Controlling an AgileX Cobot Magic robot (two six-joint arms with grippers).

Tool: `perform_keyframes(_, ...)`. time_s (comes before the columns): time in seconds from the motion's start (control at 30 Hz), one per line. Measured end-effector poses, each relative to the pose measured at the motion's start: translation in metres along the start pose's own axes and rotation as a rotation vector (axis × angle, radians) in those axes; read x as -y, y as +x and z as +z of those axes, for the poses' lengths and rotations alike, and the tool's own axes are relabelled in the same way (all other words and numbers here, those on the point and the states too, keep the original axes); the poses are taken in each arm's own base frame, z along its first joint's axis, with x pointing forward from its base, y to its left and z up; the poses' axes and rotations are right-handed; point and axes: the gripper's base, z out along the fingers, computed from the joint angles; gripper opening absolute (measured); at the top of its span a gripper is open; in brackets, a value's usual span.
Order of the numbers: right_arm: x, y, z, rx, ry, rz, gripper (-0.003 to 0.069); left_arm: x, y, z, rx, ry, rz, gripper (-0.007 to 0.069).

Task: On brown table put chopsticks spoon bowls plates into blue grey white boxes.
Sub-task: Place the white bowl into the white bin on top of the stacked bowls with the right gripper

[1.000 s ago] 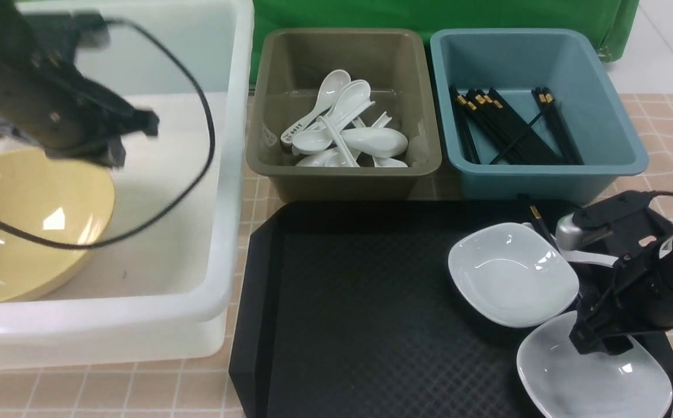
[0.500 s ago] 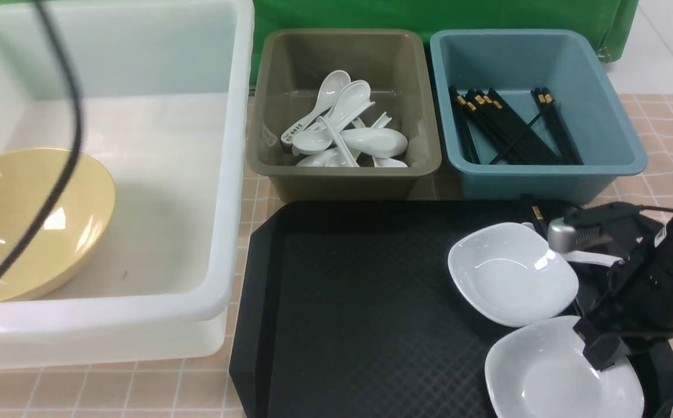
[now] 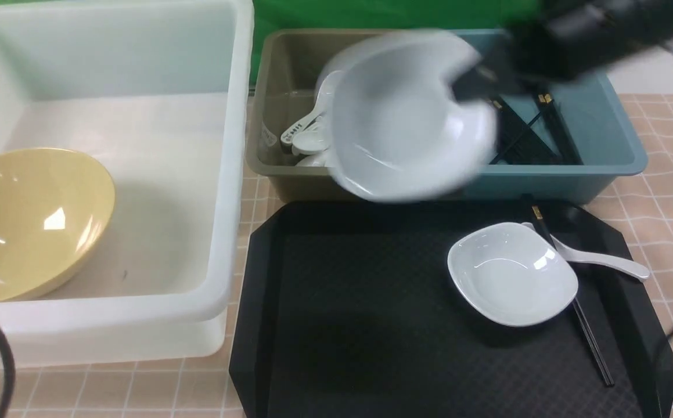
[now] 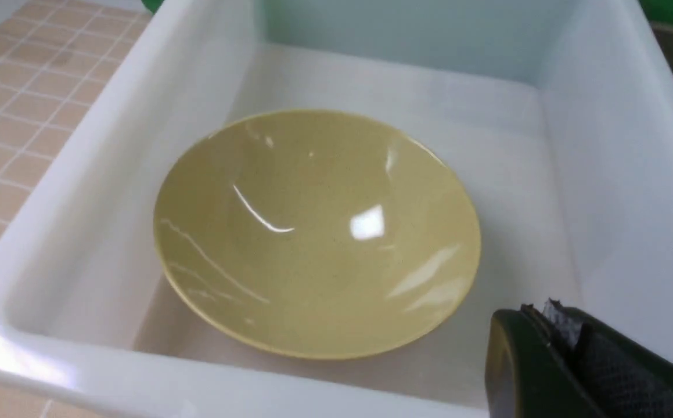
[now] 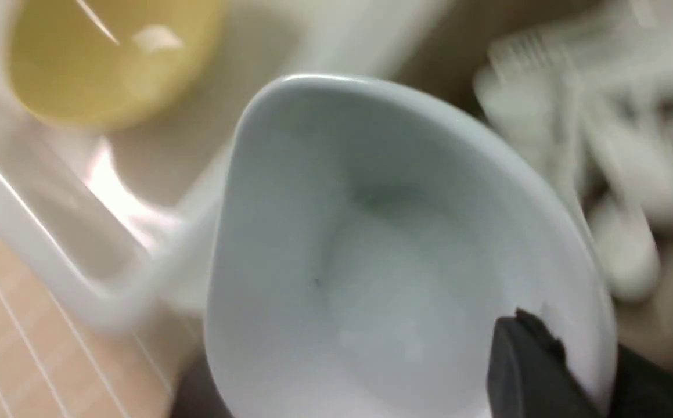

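"Start at the left edge of the brown tabletop (image 3: pixel 139 389). What's done there?"

"The yellow bowl (image 3: pixel 40 215) sits tilted in the white tub (image 3: pixel 110 316), so I'd count that finished. The left hand (image 4: pixel 536 325) is at the near side of that tub, its fingers pressed together, with nothing between them."

"And the olive-grey bin (image 3: pixel 295 184), toward the far edge?"

"A heap of white soup spoons (image 3: pixel 313 119) lies inside. Spoons look nearly done."

"What's that in front of it?"

"A white dish (image 3: pixel 406 128), in the air. The right hand (image 3: pixel 467 87) has it pinched by the rim. It hides part of both smaller bins. I'd guess it's bound for the white tub, since that holds the bowl."

"Next, the teal-blue bin (image 3: pixel 533 187)?"

"Black chopsticks (image 3: pixel 557 128) inside, so that sorting is well along too."

"Then what's left?"

"The right side of the black tray (image 3: pixel 342 290). A second white dish (image 3: pixel 513 276) rests toward its far right corner. Just beside it, slim black chopsticks (image 3: pixel 591 342) slant toward the near edge; I can't tell whether one or two. One last soup spoon (image 3: pixel 603 262) reaches over the tray's right edge."

"So, near the end?"

"I'd say so: two dishes, that spoon and those chopsticks."
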Motion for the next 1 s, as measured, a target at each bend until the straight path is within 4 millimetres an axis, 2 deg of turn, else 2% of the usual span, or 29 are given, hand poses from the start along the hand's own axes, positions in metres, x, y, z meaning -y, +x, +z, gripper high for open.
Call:
perform_keyframes(0.07, -0.021, -0.016, 0.034, 0.037, -0.051, -0.088, 0.0071, -0.003, 0.008, -0.007, 0.051, 0.012, 0.024, -0.0007)
perform_keyframes(0.1, -0.023, -0.017, 0.038, 0.040, -0.057, -0.104, 0.0071, -0.003, 0.009, -0.010, 0.066, 0.015, 0.024, -0.0007)
perform_keyframes(0.13, -0.041, -0.026, 0.072, 0.044, -0.105, -0.184, 0.0071, -0.007, 0.017, -0.022, 0.139, 0.028, 0.047, -0.0007)
perform_keyframes(0.17, -0.050, -0.029, 0.092, 0.039, -0.129, -0.234, 0.0071, -0.008, 0.021, -0.026, 0.167, 0.031, 0.062, -0.0007)
perform_keyframes(0.2, -0.051, -0.031, 0.090, 0.050, -0.127, -0.243, 0.0071, -0.009, 0.022, -0.028, 0.176, 0.032, 0.060, -0.0007)
perform_keyframes(0.23, -0.063, -0.030, 0.128, 0.023, -0.151, -0.320, 0.0071, -0.012, 0.033, -0.036, 0.228, 0.037, 0.083, -0.0007)
perform_keyframes(0.3, -0.072, -0.030, 0.159, 0.002, -0.141, -0.409, 0.0071, -0.015, 0.047, -0.039, 0.259, 0.037, 0.103, -0.0007)
perform_keyframes(0.33, -0.073, -0.026, 0.167, -0.015, -0.143, -0.418, 0.0071, -0.015, 0.048, -0.038, 0.255, 0.036, 0.106, -0.0007)
perform_keyframes(0.37, -0.079, -0.026, 0.189, -0.019, -0.127, -0.471, 0.0072, -0.017, 0.058, -0.039, 0.271, 0.036, 0.112, -0.0007)
perform_keyframes(0.4, -0.079, -0.024, 0.192, -0.029, -0.128, -0.475, 0.0072, -0.017, 0.060, -0.037, 0.267, 0.036, 0.114, -0.0007)
perform_keyframes(0.43, -0.086, -0.018, 0.209, -0.056, -0.126, -0.525, 0.0072, -0.017, 0.068, -0.035, 0.262, 0.040, 0.111, -0.0007)
perform_keyframes(0.57, -0.092, -0.003, 0.231, -0.125, -0.117, -0.588, 0.0074, -0.015, 0.080, -0.024, 0.229, 0.060, 0.106, -0.0007)
perform_keyframes(0.77, -0.094, 0.002, 0.235, -0.161, -0.100, -0.619, 0.0090, -0.014, 0.079, -0.023, 0.256, 0.072, 0.123, -0.0007)
perform_keyframes(0.9, -0.091, 0.011, 0.240, -0.193, -0.098, -0.606, 0.0176, -0.014, 0.079, -0.023, 0.259, 0.074, 0.127, -0.0007)
perform_keyframes(1.0, -0.091, 0.011, 0.239, -0.191, -0.092, -0.573, 0.0321, -0.014, 0.079, -0.023, 0.259, 0.075, 0.129, -0.0007)
